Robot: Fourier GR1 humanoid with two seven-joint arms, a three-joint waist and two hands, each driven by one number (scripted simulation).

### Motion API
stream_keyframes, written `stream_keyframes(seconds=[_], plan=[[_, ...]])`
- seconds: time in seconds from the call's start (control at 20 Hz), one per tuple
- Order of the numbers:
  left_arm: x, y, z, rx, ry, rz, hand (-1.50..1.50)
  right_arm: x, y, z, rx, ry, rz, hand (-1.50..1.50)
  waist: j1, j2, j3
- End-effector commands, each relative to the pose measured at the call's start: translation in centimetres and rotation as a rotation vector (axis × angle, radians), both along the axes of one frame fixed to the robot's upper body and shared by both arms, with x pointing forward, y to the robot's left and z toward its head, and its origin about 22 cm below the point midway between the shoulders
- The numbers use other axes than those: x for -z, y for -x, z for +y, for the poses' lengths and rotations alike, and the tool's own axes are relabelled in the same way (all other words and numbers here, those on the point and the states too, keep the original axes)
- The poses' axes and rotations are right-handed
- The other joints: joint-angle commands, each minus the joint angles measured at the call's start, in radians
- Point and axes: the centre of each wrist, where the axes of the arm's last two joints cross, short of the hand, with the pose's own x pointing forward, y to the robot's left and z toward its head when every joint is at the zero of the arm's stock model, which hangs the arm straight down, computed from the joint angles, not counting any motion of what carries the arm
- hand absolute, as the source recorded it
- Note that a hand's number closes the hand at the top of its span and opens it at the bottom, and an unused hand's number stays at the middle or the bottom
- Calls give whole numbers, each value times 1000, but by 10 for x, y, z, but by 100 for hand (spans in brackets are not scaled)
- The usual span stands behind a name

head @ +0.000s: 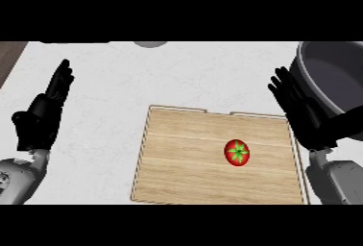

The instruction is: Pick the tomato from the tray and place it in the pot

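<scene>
Tomato [237,153]: lies on the wooden tray [184,168], right of centre, untouched.
Right hand [305,113]: fingers straight, empty, between tray and pot [333,77].
Left hand [46,110]: open, empty, resting at left.
Risk: round tomato may roll from closing fingers; the pot wall beside the hand may get bumped.

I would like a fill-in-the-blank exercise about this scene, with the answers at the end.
1. The tomato lies on the wooden ____.
2. The grey pot stands at the view's upper ____ corner.
3. The right hand is ____, its fingers straight.
4. The left hand holds ____.

Answers: tray; right; open; nothing
</scene>
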Motion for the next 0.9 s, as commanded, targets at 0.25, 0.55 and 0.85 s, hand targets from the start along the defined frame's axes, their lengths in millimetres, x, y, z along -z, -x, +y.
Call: stream_keyframes(seconds=[0.25,0.55,0.85], plan=[[-4,-7,12,-111,233,-21,0,-17,-31,-61,91,179,-290,150,25,-42,2],[1,7,-1,-50,303,62,0,65,4,-83,216,434,-399,-150,21,-44,4],[20,5,15,-75,295,36,0,0,-14,-85,48,438,-504,-150,5,-48,1]])
